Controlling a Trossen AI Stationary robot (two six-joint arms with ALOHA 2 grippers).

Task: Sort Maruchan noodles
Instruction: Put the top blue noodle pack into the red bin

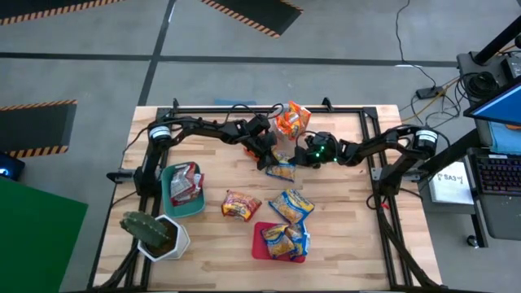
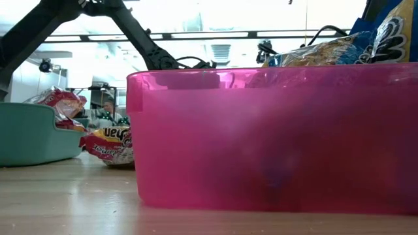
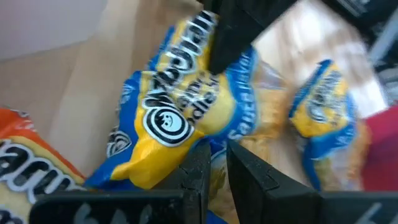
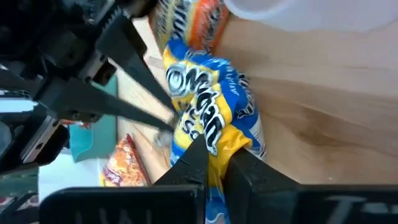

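Maruchan noodles lie spread over the wooden table (image 1: 342,244), seen from above. Nearest the front edge, a red bin (image 1: 262,244) holds several blue-and-yellow packets (image 1: 285,239); in the low view its pink wall (image 2: 274,137) fills the foreground, with packets (image 2: 339,49) showing above its rim. To its left stands a potted cactus (image 1: 151,232) in a white pot. Just behind, a teal bin (image 1: 179,205) contains silver-and-red packets (image 1: 186,183). One red-and-yellow packet (image 1: 241,203) rests on the bare table between the two bins, and a second blue-and-yellow packet (image 1: 291,203) lies just behind the red bin.

Farther back, near the table's middle, both arms meet over a single blue-and-yellow packet (image 1: 282,168). The left gripper (image 1: 264,156) comes from the left; its wrist view shows the fingers (image 3: 193,171) nearly together, pinching the edge of the packet (image 3: 180,118). The right gripper (image 1: 301,155) reaches from the right; its own view shows its fingers (image 4: 196,158) close together, clamped on the yellow end of the same packet (image 4: 208,112), with the left gripper (image 4: 158,118) opposite.

At the far edge, a clear bin (image 1: 293,120) holds orange packets (image 1: 289,122).
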